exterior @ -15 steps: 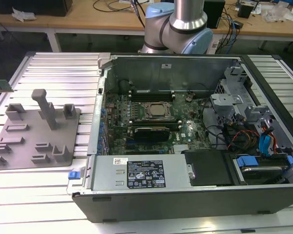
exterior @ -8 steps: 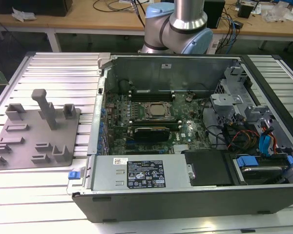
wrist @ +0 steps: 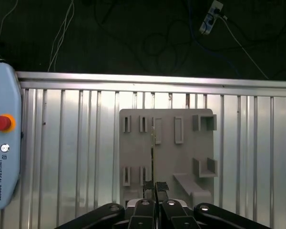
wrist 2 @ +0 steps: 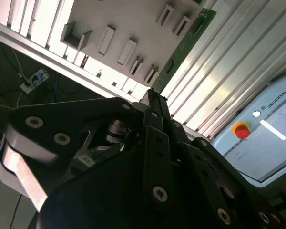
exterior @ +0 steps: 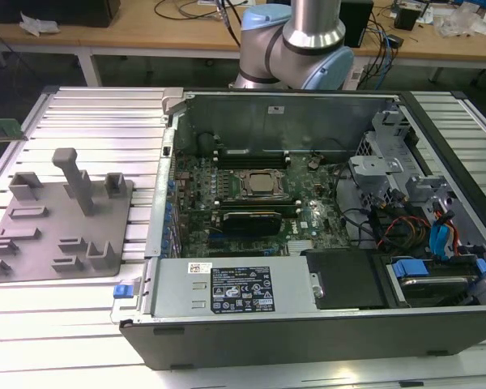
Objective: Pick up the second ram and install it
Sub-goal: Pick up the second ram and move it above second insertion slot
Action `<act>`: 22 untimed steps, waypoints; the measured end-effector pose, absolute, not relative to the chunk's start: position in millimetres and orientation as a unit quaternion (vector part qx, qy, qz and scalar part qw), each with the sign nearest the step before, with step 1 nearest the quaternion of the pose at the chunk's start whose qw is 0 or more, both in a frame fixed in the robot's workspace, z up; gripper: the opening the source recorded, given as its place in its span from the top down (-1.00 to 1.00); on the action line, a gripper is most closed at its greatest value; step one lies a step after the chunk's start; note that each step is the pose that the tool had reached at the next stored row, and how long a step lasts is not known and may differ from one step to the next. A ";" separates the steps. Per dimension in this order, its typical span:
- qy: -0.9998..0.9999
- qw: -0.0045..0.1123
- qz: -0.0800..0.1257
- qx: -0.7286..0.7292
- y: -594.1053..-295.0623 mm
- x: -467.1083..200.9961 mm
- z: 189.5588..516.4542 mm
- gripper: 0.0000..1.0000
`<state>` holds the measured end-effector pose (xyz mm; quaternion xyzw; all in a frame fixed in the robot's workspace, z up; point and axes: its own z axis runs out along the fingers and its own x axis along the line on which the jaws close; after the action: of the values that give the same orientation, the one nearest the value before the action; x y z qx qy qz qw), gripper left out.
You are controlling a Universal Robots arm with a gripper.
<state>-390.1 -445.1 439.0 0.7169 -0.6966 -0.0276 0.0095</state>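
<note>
The second ram [wrist 2: 181, 47] is a slim green stick, and my gripper [wrist 2: 152, 98] is shut on one end of it. In the first wrist view the ram [wrist: 152, 152] shows edge-on as a thin line running out from the gripper [wrist: 152, 187] over the grey slotted holder plate [wrist: 186, 157]. The stick hangs high over that plate, apart from its slots. In the exterior view the plate [exterior: 40, 243] lies on the ribbed table at the exterior view's left. The open computer case [exterior: 308, 324] is beside it, with the square processor socket [exterior: 259, 185] and memory slots [exterior: 251, 151] inside.
A tall post [exterior: 77, 178] stands up from the holder plate. A teach pendant [wrist: 2, 143] with a red button lies at the table's edge. Inside the case are a black-shrouded card [exterior: 251, 220], a power supply [exterior: 235, 288], cables and drive bays [exterior: 429, 235]. The arm's base [exterior: 296, 40] rises behind the case.
</note>
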 end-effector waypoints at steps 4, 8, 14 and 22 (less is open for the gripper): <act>-0.697 0.010 -0.028 0.717 -445.1 -379.7 438.9 0.80; -0.697 0.011 -0.029 0.717 -445.1 -364.4 438.9 0.80; -0.697 0.013 -0.032 0.717 -445.1 -347.2 439.0 0.80; -0.696 0.016 -0.034 0.717 -445.1 -317.3 439.0 0.80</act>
<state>-317.3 -445.1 439.0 0.7166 -0.6965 -0.0338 0.0156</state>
